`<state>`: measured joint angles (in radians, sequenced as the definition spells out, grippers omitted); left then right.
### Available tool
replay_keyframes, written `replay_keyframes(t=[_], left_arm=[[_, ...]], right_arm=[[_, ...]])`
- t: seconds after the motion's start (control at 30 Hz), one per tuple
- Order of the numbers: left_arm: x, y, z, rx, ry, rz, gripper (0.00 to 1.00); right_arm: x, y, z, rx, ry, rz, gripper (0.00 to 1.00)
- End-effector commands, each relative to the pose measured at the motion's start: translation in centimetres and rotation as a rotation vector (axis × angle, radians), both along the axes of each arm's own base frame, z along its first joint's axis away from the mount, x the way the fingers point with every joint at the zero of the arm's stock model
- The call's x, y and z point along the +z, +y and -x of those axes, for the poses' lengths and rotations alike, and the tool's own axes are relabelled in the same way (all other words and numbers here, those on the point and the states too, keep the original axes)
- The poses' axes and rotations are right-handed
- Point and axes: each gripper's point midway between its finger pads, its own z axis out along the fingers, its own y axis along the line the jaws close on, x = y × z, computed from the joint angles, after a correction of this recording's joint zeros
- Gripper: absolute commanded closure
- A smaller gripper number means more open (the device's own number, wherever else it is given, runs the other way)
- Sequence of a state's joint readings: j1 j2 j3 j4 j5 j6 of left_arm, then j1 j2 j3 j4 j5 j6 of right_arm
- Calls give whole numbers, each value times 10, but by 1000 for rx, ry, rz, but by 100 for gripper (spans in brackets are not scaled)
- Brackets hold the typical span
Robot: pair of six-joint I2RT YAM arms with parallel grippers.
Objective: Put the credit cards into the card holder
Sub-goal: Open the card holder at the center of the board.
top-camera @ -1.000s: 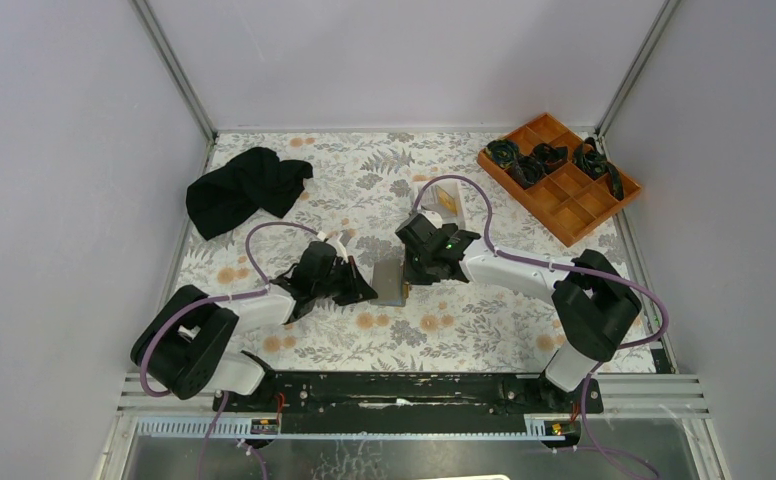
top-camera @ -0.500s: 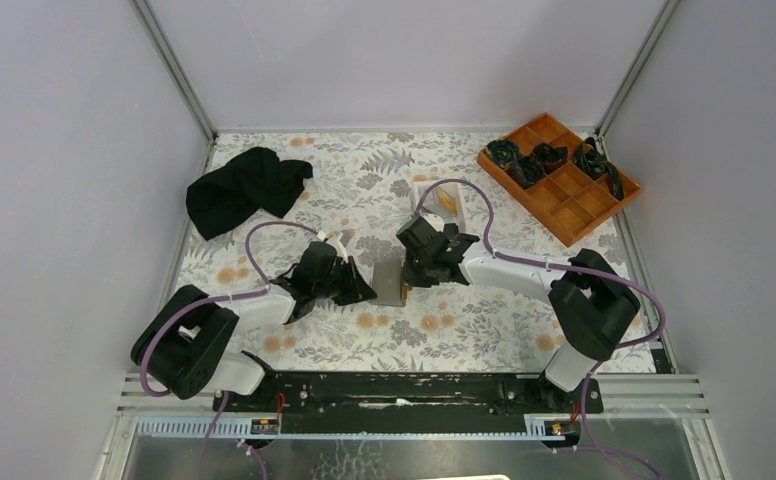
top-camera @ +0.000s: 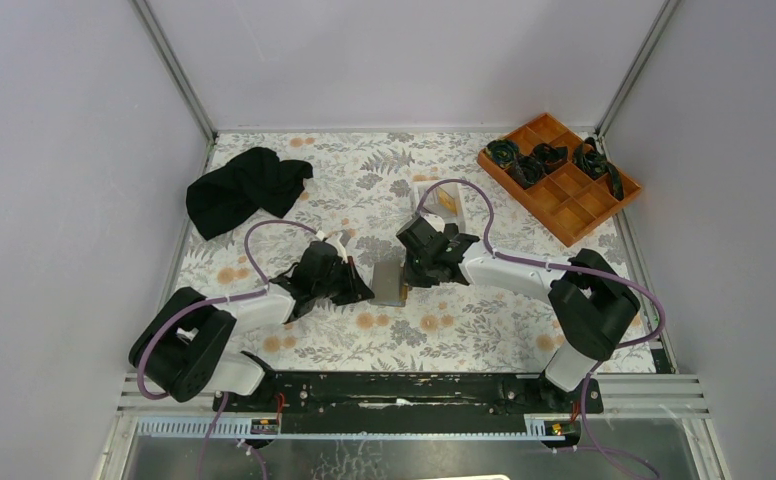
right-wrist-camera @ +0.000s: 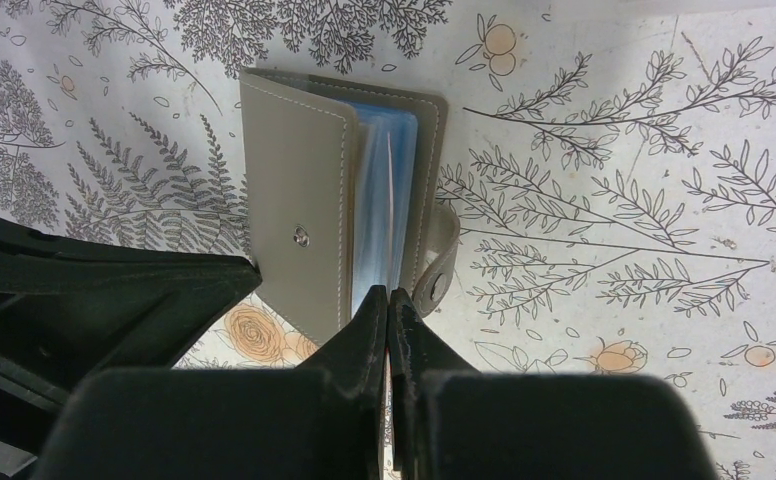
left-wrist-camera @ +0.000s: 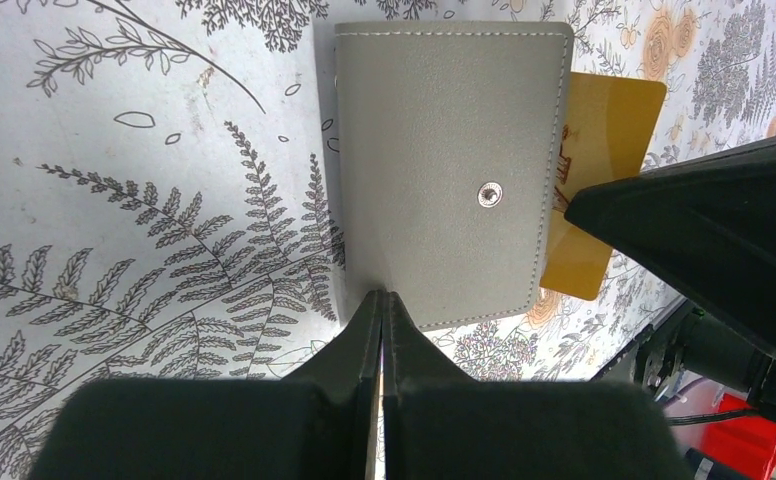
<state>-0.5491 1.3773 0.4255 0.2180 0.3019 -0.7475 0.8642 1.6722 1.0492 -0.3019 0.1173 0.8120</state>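
Note:
The grey card holder [top-camera: 392, 285] lies between both arms, its cover raised and its pale blue slots [right-wrist-camera: 374, 190] showing. My left gripper [left-wrist-camera: 382, 298] is shut on the edge of the holder's grey cover [left-wrist-camera: 454, 170]. My right gripper [right-wrist-camera: 388, 295] is shut on the orange-gold card [left-wrist-camera: 609, 150], which pokes out past the holder's far side. In the right wrist view the card [right-wrist-camera: 389, 200] is edge-on among the blue slots. Another orange card lies in the white tray [top-camera: 442, 200]. No dark cards are in view.
An orange compartment tray [top-camera: 559, 180] with black items stands at the back right. A black cloth [top-camera: 244, 188] lies at the back left. Walls close in the floral table on three sides.
My right gripper has stayed nearly still with the card since one second ago. My left gripper has barely moved.

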Motion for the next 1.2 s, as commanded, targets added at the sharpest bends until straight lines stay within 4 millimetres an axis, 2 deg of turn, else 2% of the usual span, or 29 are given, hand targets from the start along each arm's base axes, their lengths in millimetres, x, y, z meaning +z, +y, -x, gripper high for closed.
replay_keyframes(t=[0.0, 0.4, 0.5, 0.73, 1.1, 1.17], left_arm=[[2, 1, -6, -2, -20, -31, 100], [-2, 0, -8, 1, -4, -43, 100], [-3, 1, -7, 5, 0, -46, 100], [-9, 3, -6, 17, 16, -52, 100], [-22, 4, -1, 19, 55, -64, 100], [-27, 5, 1, 15, 72, -76, 100]], right_arm=[[0, -8, -6, -23, -32, 37, 100], [-3, -15, -7, -28, -26, 54, 100], [6, -14, -7, -24, -41, 33, 100], [2, -20, -5, -29, -37, 43, 100], [-21, -27, 4, -28, 10, 25, 100], [-32, -26, 9, -4, 32, 0, 100]])
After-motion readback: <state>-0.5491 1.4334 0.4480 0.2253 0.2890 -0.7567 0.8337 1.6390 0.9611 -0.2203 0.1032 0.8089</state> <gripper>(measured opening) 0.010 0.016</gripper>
